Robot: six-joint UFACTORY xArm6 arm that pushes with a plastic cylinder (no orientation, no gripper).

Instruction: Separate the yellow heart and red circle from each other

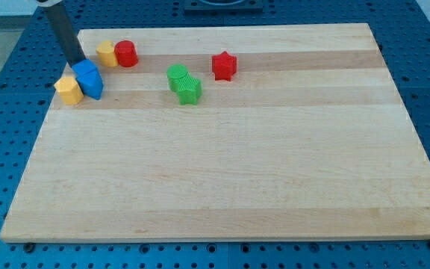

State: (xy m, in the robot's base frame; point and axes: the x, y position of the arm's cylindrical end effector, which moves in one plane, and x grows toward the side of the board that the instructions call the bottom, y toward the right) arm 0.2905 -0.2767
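Observation:
The yellow heart (107, 53) and the red circle (127, 53) sit side by side and touching near the board's top left. My tip (75, 62) is at the end of the dark rod, down and to the left of the yellow heart, just above the blue blocks (89, 79). The tip is apart from the heart by a small gap.
A second yellow block (69, 89) touches the blue blocks on their left, near the board's left edge. Two green blocks (184, 83) sit together at the upper middle. A red star (224, 66) lies to their right. The wooden board (230, 172) rests on a blue table.

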